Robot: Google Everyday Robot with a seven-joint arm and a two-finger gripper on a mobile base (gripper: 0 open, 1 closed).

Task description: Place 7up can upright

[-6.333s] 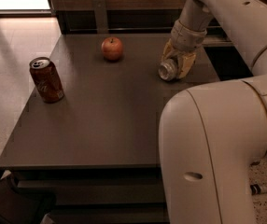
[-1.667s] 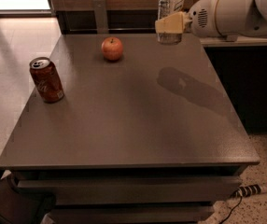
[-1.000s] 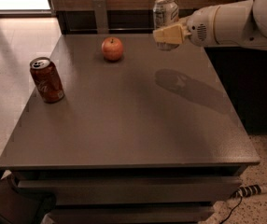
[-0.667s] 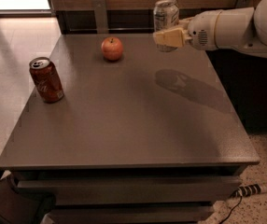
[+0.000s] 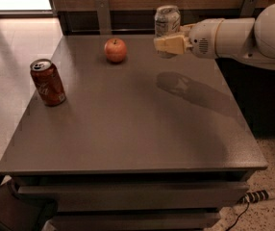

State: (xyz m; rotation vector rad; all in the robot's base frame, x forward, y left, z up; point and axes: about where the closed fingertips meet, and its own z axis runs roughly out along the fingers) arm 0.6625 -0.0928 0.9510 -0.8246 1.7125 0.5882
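One can in the air is your whole problem: the gripper (image 5: 168, 44) is clenched on the lower part of the 7up can (image 5: 167, 18), holding it roughly upright above the far right part of the table (image 5: 142, 129), not touching the surface. Its shadow (image 5: 188, 86) falls nearer and to the right, so I'd judge there's real height left to lose. Risks as I see them: let go from up there and the can bounces and tips; a light aluminium can won't settle by itself. Come down with any tilt and it lands on its rim and rolls, and it's close enough to the far and right edges to go off the table. The hold sits low on the can, so the top could lean as the base touches down. Opening unevenly could drag or flick it over. The apple (image 5: 115, 50) is to the left, near but apart; drift that way and you'll nudge it. The red cola can (image 5: 47, 82) stands upright well away at the left edge, no threat. Count: one 7up can, one red cola can, one apple, one table, one gripper.
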